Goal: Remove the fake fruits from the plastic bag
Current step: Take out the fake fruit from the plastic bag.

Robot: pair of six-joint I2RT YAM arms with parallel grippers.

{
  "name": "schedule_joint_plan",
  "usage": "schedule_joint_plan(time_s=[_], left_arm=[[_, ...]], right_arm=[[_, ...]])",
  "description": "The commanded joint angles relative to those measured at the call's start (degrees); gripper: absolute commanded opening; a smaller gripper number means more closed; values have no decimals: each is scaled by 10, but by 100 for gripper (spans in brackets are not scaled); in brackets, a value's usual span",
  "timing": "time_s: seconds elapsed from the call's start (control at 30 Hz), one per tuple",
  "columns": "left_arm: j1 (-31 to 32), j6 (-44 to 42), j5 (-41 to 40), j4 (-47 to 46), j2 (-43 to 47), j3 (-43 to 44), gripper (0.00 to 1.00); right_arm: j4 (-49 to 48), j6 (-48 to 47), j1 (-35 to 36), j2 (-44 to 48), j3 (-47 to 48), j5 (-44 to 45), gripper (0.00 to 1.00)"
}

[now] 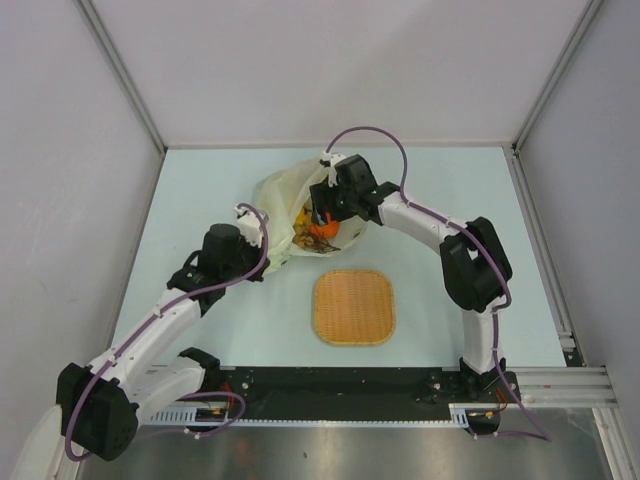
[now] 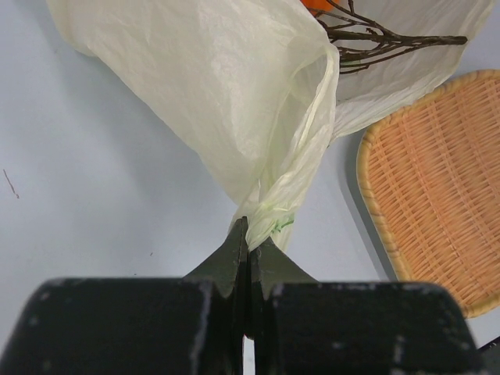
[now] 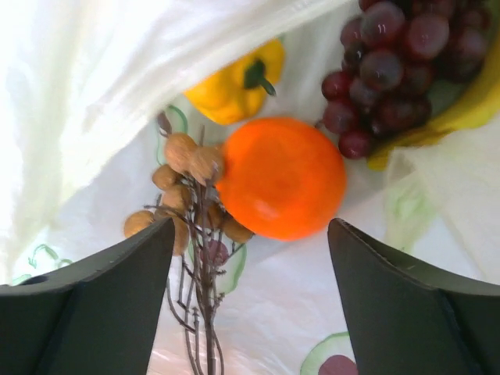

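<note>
1. The orange (image 3: 281, 178) lies inside the plastic bag (image 2: 219, 101), touching the nut cluster (image 3: 183, 180) and just beside the grapes (image 3: 391, 70).
2. My right pincer (image 3: 250, 226) hangs wide open astride the orange, gripping nothing. My left pincer (image 2: 248, 246) is clamped on the bag's edge.
3. Risk: if I close now, I may catch the nut cluster's twigs or the bag's film, or the glossy orange may squirt free.

Orange woven basket (image 1: 354, 307), square, rounded corners, lying flat on pale blue table (image 1: 190, 190); grey walls (image 1: 340, 60) surround.
</note>
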State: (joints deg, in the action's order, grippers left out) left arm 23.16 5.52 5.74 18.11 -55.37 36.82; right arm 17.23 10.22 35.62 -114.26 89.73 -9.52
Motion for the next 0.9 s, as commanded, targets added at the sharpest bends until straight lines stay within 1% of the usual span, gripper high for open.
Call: schedule_joint_plan(time_s=[0.0,0.07,0.1,0.13,0.17,0.23,0.3,0.33,0.43,0.47,0.53,0.57,0.63,0.7,0.77,0.87], left_arm=[[-5,2,-2,-4,5,21,0],[-5,5,1,1,11,19,1],[-5,7,2,2,11,19,0],[-5,9,4,2,12,18,0],[-5,12,5,3,14,17,0],[-6,13,7,3,14,17,0],[-7,13,5,6,13,19,0],[-7,13,5,8,13,19,0],[-8,13,3,13,15,24,0],[-9,13,1,16,15,24,0],[-8,12,-2,19,20,23,0],[-9,12,-4,24,21,24,0],[-9,11,-3,29,27,24,1],[-9,11,-1,32,32,20,0],[-9,14,-4,32,36,18,0],[-10,20,-4,29,40,18,0]], right_arm=[[-10,16,19,15,36,53,77],[-10,1,26,7,37,91,71],[-8,2,27,-4,40,94,66],[-4,8,25,-12,43,94,66],[-1,23,24,-19,52,91,65],[5,29,25,-43,62,86,68],[5,24,30,-57,75,110,73],[3,23,32,-68,81,120,73],[-1,14,34,-90,102,133,71],[0,7,36,-92,108,150,68],[-4,-7,41,-90,130,193,66],[-3,-12,43,-88,138,199,66],[1,-26,46,-81,162,208,73],[-2,-34,53,-69,169,196,76],[-7,-32,59,-64,171,187,76],[-11,-38,70,-75,171,191,71]])
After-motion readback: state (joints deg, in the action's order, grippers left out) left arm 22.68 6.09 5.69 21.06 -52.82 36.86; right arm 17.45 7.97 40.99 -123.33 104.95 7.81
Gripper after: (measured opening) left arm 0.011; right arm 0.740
